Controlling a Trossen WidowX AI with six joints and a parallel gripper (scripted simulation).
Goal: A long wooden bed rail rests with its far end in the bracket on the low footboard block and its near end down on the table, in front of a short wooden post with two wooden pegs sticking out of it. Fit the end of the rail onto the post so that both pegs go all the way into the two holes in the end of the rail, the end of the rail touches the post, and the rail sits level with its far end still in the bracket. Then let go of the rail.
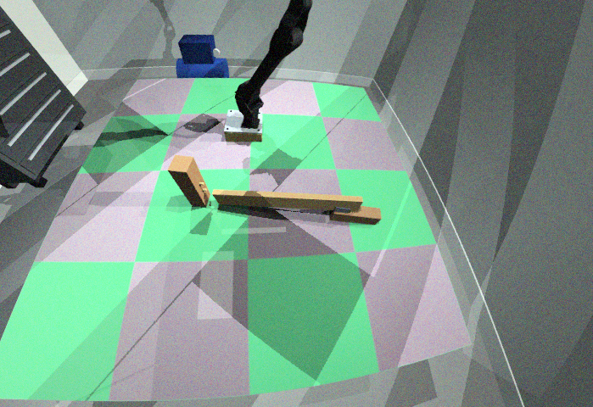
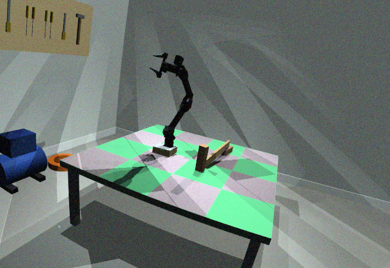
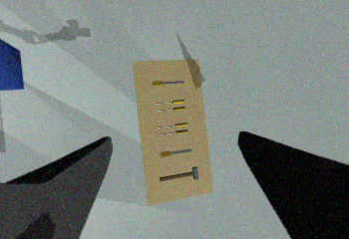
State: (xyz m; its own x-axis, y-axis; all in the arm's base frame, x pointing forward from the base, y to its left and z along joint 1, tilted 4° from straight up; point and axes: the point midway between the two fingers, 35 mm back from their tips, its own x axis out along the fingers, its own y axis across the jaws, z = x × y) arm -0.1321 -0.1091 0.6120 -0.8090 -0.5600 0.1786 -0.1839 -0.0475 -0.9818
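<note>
The wooden post (image 1: 188, 181) (image 2: 202, 158) stands upright on the table, its pegs (image 1: 203, 187) on the side facing the rail. The long wooden rail (image 1: 287, 197) (image 2: 217, 153) lies with its near end low, a small gap from the post in the top view. Its far end rests at the bracket (image 1: 341, 209) on the low footboard block (image 1: 366, 215) (image 2: 229, 150). The holes in the rail's end are not visible. My gripper (image 2: 151, 62) (image 3: 175, 139) is open and empty, high above the table and far from the rail, facing the wall; it is outside the top view.
The arm's base (image 1: 243, 136) (image 2: 164, 151) stands on the checkered table (image 1: 191, 336) (image 2: 245, 214), behind the rail in the top view. Beyond the table are a blue machine (image 1: 201, 68) (image 2: 18, 163) and an orange ring (image 2: 53, 163). A tool board (image 2: 43, 44) (image 3: 143, 149) hangs on the wall.
</note>
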